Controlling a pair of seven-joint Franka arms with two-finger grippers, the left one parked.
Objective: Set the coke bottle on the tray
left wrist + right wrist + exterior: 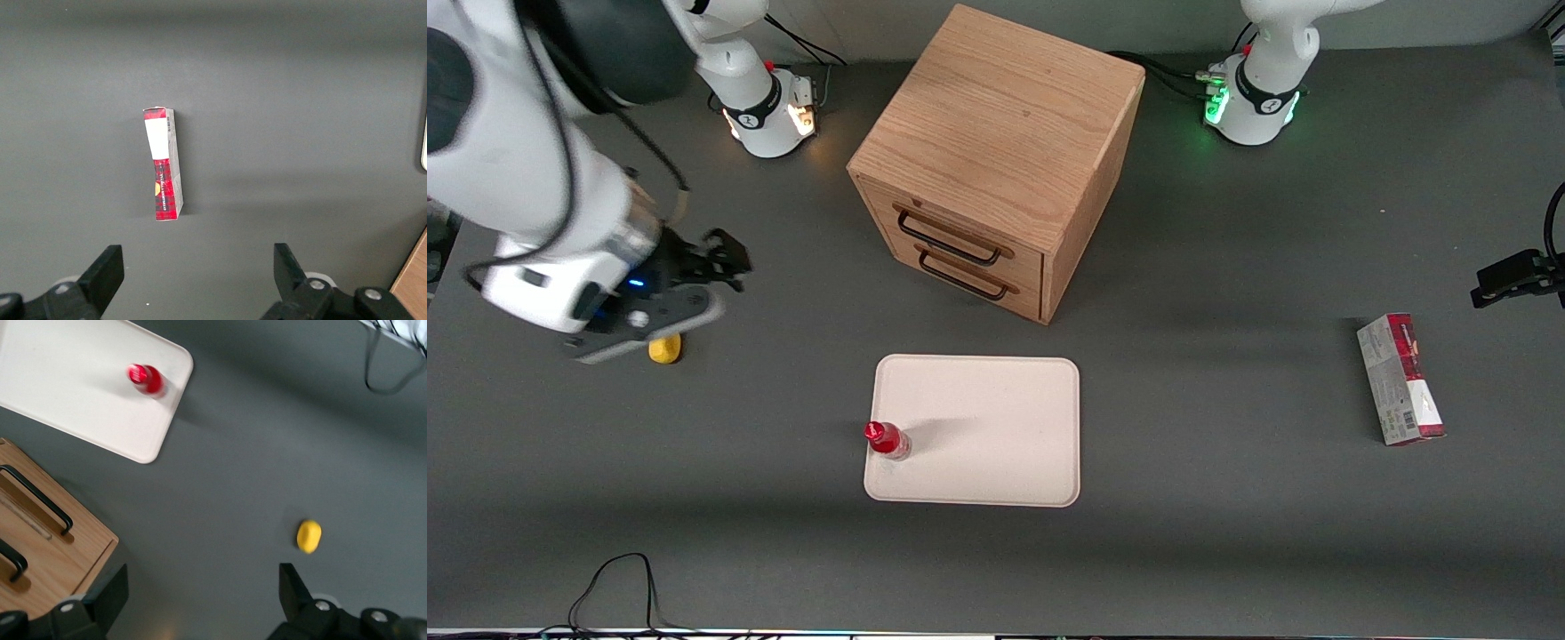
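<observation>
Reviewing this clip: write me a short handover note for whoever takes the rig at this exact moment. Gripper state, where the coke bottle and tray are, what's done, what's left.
Gripper: open, empty, raised above the table toward the working arm's end, over the yellow lump, well away from the tray.
Coke bottle: standing upright on the tray, just inside the corner nearest the front camera on the working arm's side, close to the rim.
Tray: flat on the table in front of the wooden drawer cabinet.
Done: bottle is on the tray and released.
Left: nothing on the placement itself; at most, park the arm.
</observation>
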